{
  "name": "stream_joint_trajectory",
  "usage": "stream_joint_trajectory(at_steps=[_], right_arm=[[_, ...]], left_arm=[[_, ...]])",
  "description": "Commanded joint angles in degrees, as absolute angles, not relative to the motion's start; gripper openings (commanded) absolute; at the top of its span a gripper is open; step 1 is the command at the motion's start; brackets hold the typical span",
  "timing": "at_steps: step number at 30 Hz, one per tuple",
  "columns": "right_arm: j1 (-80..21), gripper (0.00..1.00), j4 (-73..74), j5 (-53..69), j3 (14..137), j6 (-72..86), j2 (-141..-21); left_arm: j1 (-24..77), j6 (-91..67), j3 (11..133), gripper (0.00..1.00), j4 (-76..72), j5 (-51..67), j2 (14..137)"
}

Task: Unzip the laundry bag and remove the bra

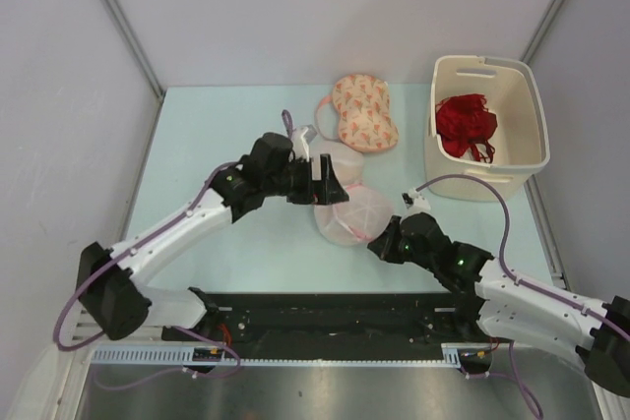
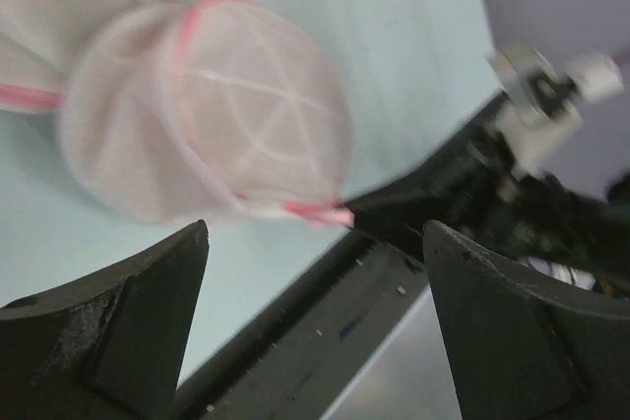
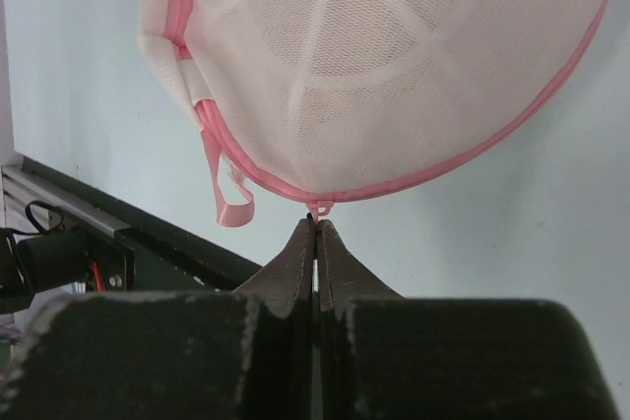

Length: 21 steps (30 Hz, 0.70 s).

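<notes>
The laundry bag [image 1: 350,215], a round white mesh dome with pink zipper trim, lies at mid-table. It also shows in the left wrist view [image 2: 207,105] and the right wrist view [image 3: 394,56]. My right gripper [image 1: 380,242] is at its near right rim. Its fingers are shut [image 3: 316,225] on the small pink zipper pull [image 3: 318,208]. A pink ribbon loop [image 3: 234,202] hangs beside it. My left gripper [image 1: 323,184] hovers open and empty over the bag's far left side, its jaws wide apart [image 2: 315,233]. The bra is hidden; only a pale shade shows through the mesh.
A twin mesh pouch [image 1: 333,158] lies just behind the bag, partly under my left gripper. A pink bra with red motifs [image 1: 364,113] lies farther back. A cream bin [image 1: 522,115] at the right holds a red lacy bra [image 1: 467,125]. A black rail [image 1: 325,312] runs along the near edge.
</notes>
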State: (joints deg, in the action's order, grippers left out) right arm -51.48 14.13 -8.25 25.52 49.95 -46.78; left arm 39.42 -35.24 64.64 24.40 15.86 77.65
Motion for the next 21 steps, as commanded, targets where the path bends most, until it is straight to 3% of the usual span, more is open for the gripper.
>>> stream_joint_trajectory(at_steps=[1,6,16,19,21], right_arm=[[-51.9,0.0,9.8,-11.4,27.2,52.2,-48.1],[-51.8,0.0,10.6,-11.7,27.2,52.3,-47.6],[-52.0,0.0,12.9,-11.6,27.2,51.8,-45.5],[-52.4,0.0,13.4,-11.9,27.2,51.8,-45.2],[-52.5,0.0,13.4,-11.9,27.2,51.6,-45.1]], left_arm=[[44.7,-43.0,57.4,0.93,18.3,22.0,74.0],[51.0,-52.0,55.6,0.95,13.8,21.5,78.9],[51.2,-59.4,56.4,0.9,10.0,15.6,85.1],[51.2,-60.0,56.8,0.84,9.7,14.3,86.8],[51.2,-60.0,57.2,0.74,9.9,13.9,88.4]])
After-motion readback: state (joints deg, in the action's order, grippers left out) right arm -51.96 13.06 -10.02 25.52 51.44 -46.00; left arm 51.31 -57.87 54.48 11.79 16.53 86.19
